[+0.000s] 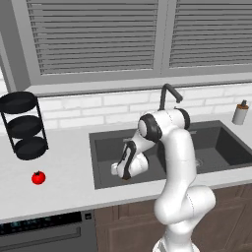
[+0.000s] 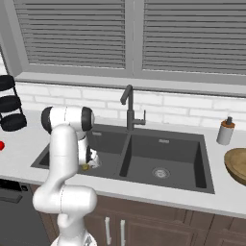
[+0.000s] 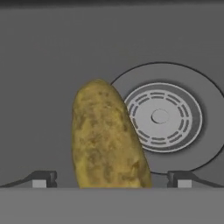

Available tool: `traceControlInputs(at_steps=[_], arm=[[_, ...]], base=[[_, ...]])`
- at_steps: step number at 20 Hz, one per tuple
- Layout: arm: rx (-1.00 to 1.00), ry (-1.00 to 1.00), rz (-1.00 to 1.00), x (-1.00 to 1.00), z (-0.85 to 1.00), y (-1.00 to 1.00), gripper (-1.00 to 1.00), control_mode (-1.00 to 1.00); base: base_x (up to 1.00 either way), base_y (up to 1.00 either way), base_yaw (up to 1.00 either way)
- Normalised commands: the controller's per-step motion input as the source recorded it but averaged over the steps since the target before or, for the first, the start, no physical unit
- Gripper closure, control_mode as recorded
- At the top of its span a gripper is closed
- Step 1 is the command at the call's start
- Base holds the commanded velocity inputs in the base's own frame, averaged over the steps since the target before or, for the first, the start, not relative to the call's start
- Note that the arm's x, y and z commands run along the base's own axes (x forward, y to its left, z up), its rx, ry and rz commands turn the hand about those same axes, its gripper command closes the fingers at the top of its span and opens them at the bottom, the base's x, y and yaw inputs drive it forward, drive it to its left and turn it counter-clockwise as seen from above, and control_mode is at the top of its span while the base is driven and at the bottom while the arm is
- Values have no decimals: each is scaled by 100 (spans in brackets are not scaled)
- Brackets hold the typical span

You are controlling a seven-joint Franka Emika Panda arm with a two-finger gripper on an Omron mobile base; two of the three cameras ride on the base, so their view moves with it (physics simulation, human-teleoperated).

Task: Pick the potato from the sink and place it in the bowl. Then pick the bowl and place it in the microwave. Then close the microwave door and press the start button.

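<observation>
A robot's gripper [image 3: 112, 179] hangs low inside the left basin of the sink [image 1: 106, 147], its two fingertips [image 3: 41, 179] spread wide apart on either side of the potato [image 3: 107, 138], with clear space showing between each tip and the potato's skin. The potato lies on the basin floor, just beside the round metal drain [image 3: 159, 116] and partly covering its rim. From the right base camera the potato [image 2: 85, 167] shows as a small yellowish lump beneath the hand, near the front wall of the left basin. The dark arched faucet [image 2: 129, 108] rises from the back edge of the sink, at the divider between the two basins. On the worktop [image 1: 64, 184], a red tomato [image 1: 38, 177] sits left of the sink near the front edge, and a black three-tier rack [image 1: 23, 127] stands at the back left. A soap dispenser [image 2: 224, 132] stands behind the sink's right corner, and the wooden bowl [image 2: 237, 165] rests at the worktop's far right edge.
</observation>
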Motion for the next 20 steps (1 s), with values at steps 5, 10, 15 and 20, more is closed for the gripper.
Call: traceControlInputs(at_steps=[5, 10, 15, 20], arm=[[0, 0, 0, 18, -21, 0, -100, -100], [0, 0, 0, 14, -22, 1, 100, -100], [0, 0, 1, 0, -1, 0, 100, -100], [0, 0, 0, -7, 2, 0, 100, -100]], base=[[0, 0, 0], [0, 0, 0], [0, 0, 0], [0, 0, 0]])
